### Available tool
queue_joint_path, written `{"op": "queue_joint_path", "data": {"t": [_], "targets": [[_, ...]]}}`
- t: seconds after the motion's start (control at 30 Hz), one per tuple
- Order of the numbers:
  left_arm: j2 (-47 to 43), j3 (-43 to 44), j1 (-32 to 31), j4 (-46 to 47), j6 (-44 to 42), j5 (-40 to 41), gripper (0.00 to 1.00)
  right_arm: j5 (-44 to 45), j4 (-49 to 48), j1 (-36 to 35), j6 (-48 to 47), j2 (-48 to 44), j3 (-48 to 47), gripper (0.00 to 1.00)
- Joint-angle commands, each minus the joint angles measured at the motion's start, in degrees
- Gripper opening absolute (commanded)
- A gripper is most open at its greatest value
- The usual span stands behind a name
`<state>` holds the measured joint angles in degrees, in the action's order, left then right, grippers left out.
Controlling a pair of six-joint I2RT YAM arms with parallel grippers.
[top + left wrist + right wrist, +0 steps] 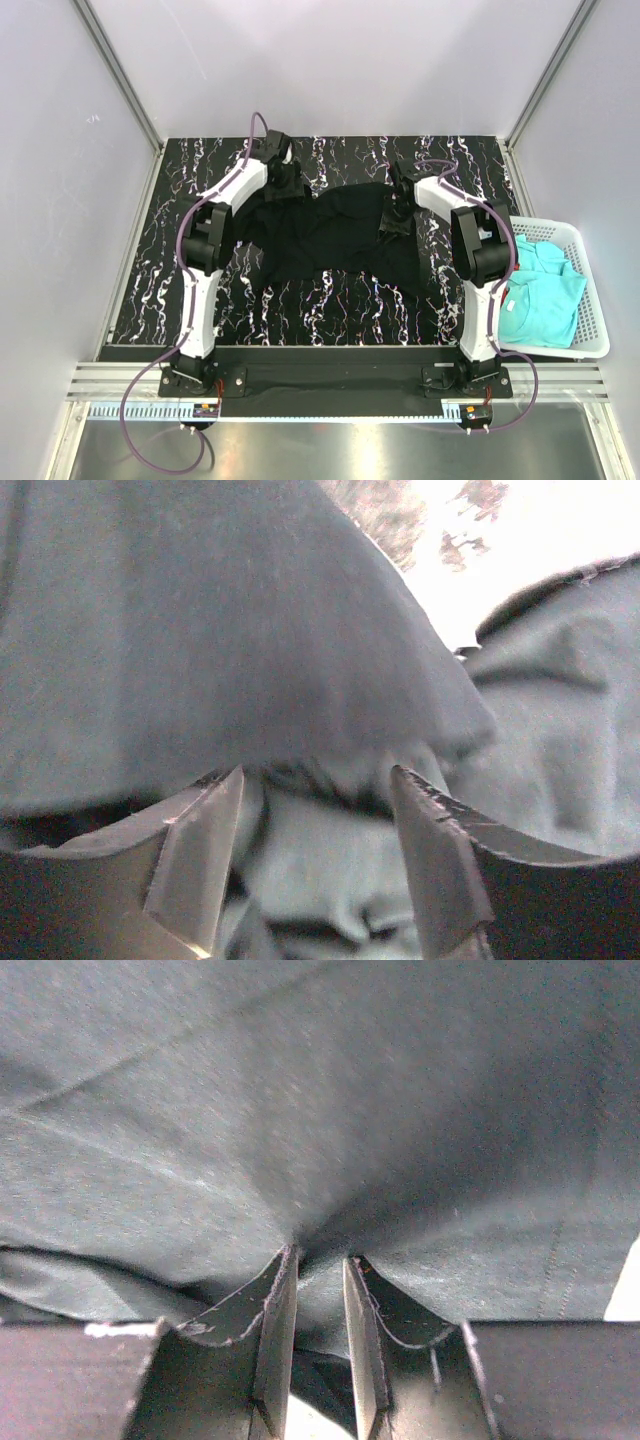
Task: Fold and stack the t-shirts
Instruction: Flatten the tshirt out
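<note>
A black-and-white marbled worktop [150, 270] carries a large black t-shirt [330, 235], lying rumpled across the middle and reaching toward the far edge, its near hem well short of the near edge. At the shirt's far-left corner, the left gripper [285, 183] is lowered onto the cloth. Seen from its wrist camera, its fingers [205, 845] stand spread, with loose folds of black fabric bunched in the gap and a broad fold of the same shirt draped just beyond the tips. The cloth between them does not look pinched. A hemmed edge curves at the upper right of that view, beside a washed-out patch of the worktop.

Across the garment, at its right side, the right gripper [397, 215] is down on the cloth too. Its wrist view shows the fingers [275, 1320] drawn close together on a small tuck of the black t-shirt, with creases fanning out from the pinch. The fabric fills nearly that whole view, with a line of stitching running down its right side.

Beyond the worktop's right edge sits a white lattice basket [597, 320], holding turquoise t-shirts [540, 290] in a loose heap, well apart from the black one. Both arms reach from their bases at the near edge, the left arm along the left side of the shirt, the right arm along its right.
</note>
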<state>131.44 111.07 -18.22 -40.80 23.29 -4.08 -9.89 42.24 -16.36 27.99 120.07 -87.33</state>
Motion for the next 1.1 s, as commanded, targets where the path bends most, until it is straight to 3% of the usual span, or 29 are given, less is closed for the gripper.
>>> {"op": "queue_joint_path", "data": {"t": [0.0,0.13,0.27,0.47,0.5,0.53,0.57,0.7,0.87,1.0,1.03,1.07], "targets": [[-8.3,2.8,-0.1,-2.2,-3.5,3.6,0.68,6.1,3.2,0.5,-2.7,-0.4,-3.6,0.33],[-20.5,-7.2,-0.2,-2.3,-4.0,6.0,0.70,7.2,5.5,0.5,-3.3,-4.7,-4.6,0.34],[-35.3,-23.9,-1.6,-2.1,-3.5,7.9,0.70,9.5,7.9,0.5,-6.2,-10.8,-3.8,0.35],[-57.9,-45.3,-2.4,-1.4,3.2,4.9,0.67,17.0,9.8,0.5,-10.8,-24.3,2.7,0.37],[-60.2,-47.7,-2.4,-1.2,4.0,4.4,0.66,17.1,10.1,0.8,-9.8,-25.7,5.0,0.42],[-62.2,-50.0,-2.6,-1.1,5.7,2.5,0.67,15.5,10.2,1.1,-9.1,-28.2,6.4,0.63],[-66.0,-53.9,-2.6,-1.0,6.5,1.7,0.67,13.8,10.2,1.4,-8.6,-29.2,9.3,0.77],[-73.8,-62.2,-3.1,-0.4,11.0,-2.4,0.68,3.3,10.4,3.6,-6.6,-31.6,15.5,1.00],[-78.5,-69.7,-3.7,0.4,14.1,-4.6,0.63,-4.1,9.2,3.6,-6.0,-37.3,22.3,1.00],[-76.9,-70.5,-4.5,0.6,12.6,-0.1,0.61,-6.8,7.0,3.6,0.5,-42.5,27.5,0.87],[-74.3,-70.0,-4.5,0.6,10.8,0.3,0.60,-8.3,6.1,3.6,1.7,-44.2,28.5,0.78],[-72.9,-68.6,-4.6,0.9,9.8,0.5,0.59,-9.4,5.6,3.6,2.7,-44.9,30.6,0.76]]}}
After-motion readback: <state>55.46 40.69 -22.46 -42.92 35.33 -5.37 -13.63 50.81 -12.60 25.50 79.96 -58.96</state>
